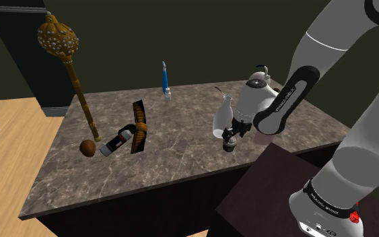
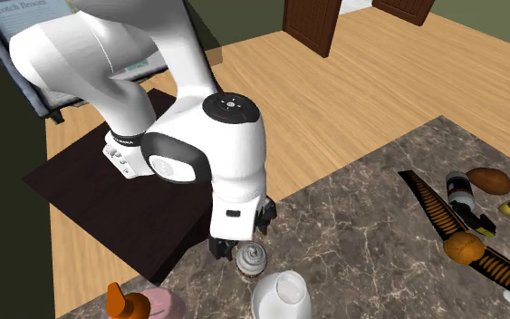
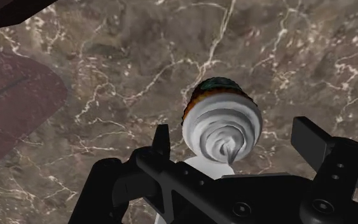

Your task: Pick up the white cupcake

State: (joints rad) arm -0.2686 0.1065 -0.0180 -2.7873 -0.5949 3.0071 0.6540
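Pincer (image 3: 233, 130) apart astride white-swirled cupcake (image 3: 222, 121) in wrist view; clear bottle (image 1: 223, 118) alongside from shoulder.

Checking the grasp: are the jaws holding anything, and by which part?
Nothing: the gripper's jaws stand open either side of the cupcake, not touching it.

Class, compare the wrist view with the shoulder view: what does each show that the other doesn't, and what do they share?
Wrist view, not shoulder: the spiral top of the white swirl-frosted cupcake, between the open fingers of the black tool. Shoulder view, not wrist: the ornate golden sceptre, the blue-and-white tube, the brown-and-black striped strip. Both: the dark veined marble countertop and the tool.
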